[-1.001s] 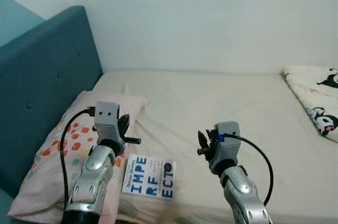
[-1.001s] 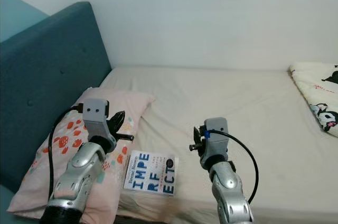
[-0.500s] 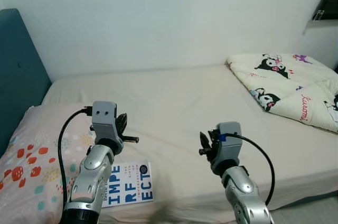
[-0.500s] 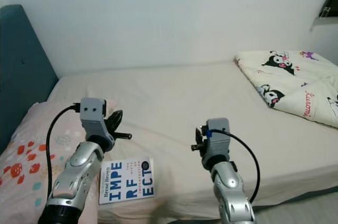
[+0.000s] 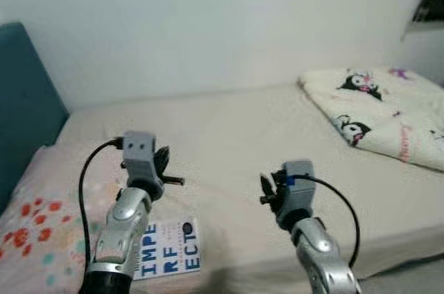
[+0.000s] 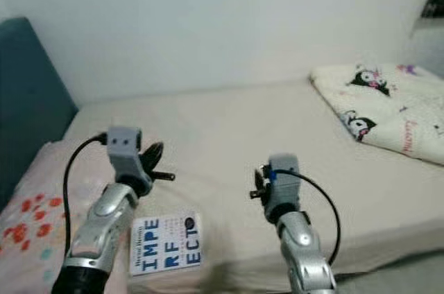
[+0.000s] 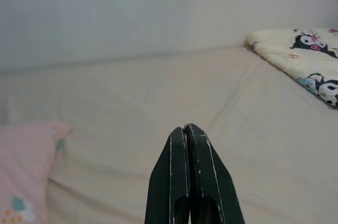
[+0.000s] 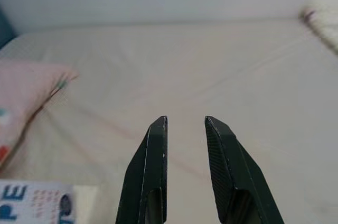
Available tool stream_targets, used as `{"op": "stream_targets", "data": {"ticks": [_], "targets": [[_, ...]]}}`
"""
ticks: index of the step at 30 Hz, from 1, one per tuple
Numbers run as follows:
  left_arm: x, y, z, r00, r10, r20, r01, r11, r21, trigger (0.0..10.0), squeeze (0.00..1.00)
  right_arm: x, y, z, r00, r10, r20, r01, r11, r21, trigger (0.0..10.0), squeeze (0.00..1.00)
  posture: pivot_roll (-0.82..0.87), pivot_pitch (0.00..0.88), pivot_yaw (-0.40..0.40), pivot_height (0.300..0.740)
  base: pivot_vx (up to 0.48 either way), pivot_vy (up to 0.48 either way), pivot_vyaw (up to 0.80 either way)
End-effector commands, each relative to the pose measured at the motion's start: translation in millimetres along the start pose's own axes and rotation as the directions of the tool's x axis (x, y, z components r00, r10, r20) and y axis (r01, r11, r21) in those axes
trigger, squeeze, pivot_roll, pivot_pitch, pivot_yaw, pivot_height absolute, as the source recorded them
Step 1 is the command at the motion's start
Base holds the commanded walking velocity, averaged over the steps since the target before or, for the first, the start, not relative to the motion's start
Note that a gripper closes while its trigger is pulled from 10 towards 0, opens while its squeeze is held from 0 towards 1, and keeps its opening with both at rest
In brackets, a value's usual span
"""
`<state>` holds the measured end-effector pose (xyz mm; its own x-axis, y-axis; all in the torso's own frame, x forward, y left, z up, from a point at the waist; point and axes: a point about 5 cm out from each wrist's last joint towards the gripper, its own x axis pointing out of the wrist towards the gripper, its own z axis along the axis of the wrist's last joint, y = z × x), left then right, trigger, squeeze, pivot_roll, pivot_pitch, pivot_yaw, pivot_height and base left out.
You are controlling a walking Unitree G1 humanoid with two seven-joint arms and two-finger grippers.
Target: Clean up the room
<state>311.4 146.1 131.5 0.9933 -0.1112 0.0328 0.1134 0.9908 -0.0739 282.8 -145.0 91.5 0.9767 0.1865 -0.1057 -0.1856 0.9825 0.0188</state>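
Observation:
A white book [image 5: 168,257] with big blue letters lies on the cream bed [image 5: 250,134] near its front edge, beside a pink pillow [image 5: 35,228] with red and teal spots. My left gripper [image 7: 187,129] is raised just above and behind the book, its fingers shut with nothing between them. My right gripper [image 8: 185,123] hovers over the bed to the book's right, open and empty. A corner of the book [image 8: 34,209] and the pillow [image 8: 26,92] also appear in the right wrist view.
A folded cream blanket [image 5: 378,110] printed with cartoon figures lies at the bed's far right. A teal headboard [image 5: 24,107] stands at the left, a white wall [image 5: 208,16] behind. Bare sheet stretches between pillow and blanket.
The camera swung right one second ago, bringing the blanket into view and moving the headboard toward the left edge; since then it has shifted only slightly. Both arms have turned with it.

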Motion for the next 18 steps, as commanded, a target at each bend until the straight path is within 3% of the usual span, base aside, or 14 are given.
{"op": "stream_targets", "data": {"ticks": [1, 9, 13, 18], "targets": [[-2.9, 7.2, -4.5, 0.999, 0.035, -0.018, -0.034, 0.999, 0.016, 10.0, 0.0, 1.8, 4.4, 2.9, 1.0, 0.01, 0.027, -0.01, 1.0, 0.001, 10.0, 0.0, -0.04, 0.004, 0.001, 0.74, 0.0, 0.0, 0.0], [-2.2, 11.1, -4.2, 0.997, 0.071, -0.026, -0.07, 0.996, 0.057, 10.0, 0.0, 3.1, 4.1, 5.8, 0.997, 0.036, 0.071, -0.031, 0.997, -0.076, 10.0, 0.0, -0.03, 0.004, 0.003, 0.74, 0.0, 0.0, 0.0], [-1.1, 26.5, -4.6, 0.976, 0.217, 0.006, -0.215, 0.963, 0.161, 10.0, 0.0, 3.9, 4.4, 10.5, 0.991, 0.063, 0.115, -0.05, 0.992, -0.112, 10.0, 0.0, -0.03, 0.005, 0.007, 0.74, 0.0, 0.0, 0.0], [-1.3, 28.4, -4.2, 0.974, 0.226, 0.009, -0.225, 0.963, 0.148, 10.0, 0.0, 4.2, 3.2, 11.3, 0.991, 0.063, 0.119, -0.05, 0.993, -0.108, 10.0, 0.0, -0.03, 0.004, 0.006, 0.74, 0.0, 0.0, 0.0]]}}
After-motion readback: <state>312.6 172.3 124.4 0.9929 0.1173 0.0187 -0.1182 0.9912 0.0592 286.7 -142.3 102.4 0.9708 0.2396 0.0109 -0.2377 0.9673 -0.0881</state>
